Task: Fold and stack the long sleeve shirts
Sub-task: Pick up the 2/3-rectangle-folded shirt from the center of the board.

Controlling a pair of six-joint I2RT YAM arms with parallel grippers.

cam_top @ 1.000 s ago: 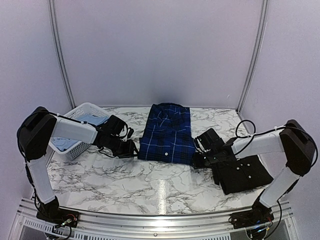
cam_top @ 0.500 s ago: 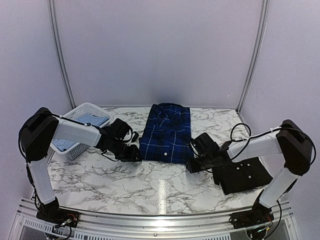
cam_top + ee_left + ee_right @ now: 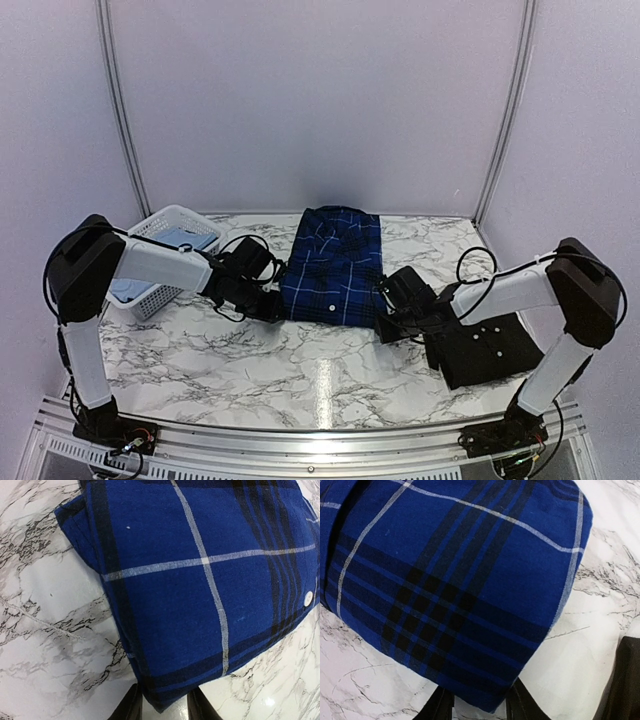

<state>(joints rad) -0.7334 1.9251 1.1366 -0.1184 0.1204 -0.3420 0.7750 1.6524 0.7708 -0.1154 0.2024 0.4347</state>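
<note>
The plaid shirt (image 3: 332,268) lay folded in a long rectangle at the middle of the table (image 3: 250,370). Its long axis ran from near to far, with the collar at the far end by the back wall. The left gripper (image 3: 270,306) sat at its near left corner and the right gripper (image 3: 388,325) at its near right corner. Each pair of fingers (image 3: 132,709) (image 3: 442,706) stood apart with a corner of cloth between them; whether they pinched it could not be told. The black shirt (image 3: 490,348) lay folded just right of the right gripper.
</note>
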